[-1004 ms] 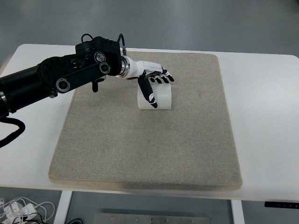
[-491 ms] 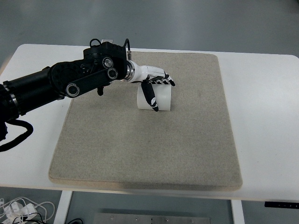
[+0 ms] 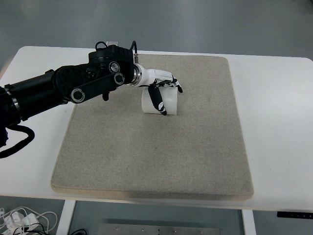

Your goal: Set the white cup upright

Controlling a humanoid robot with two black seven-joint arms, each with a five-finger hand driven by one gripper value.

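A white cup (image 3: 167,102) lies on the beige mat (image 3: 156,142), a little behind the mat's middle. My left hand (image 3: 162,90) is wrapped over it from above and behind: the thumb runs down the cup's front face and the other fingers curl over its top edge. The black left arm (image 3: 63,88) reaches in from the left edge of the head view. My hand hides the cup's upper left part, so I cannot make out its opening.
The mat covers most of the white table (image 3: 279,112). Bare white tabletop runs along the right side and the near edge. Below the table's front left corner lie some white cables (image 3: 22,220).
My left arm pushed forward and rightward, and the fingers closed tighter around the cup. The cup barely moved under the hand.
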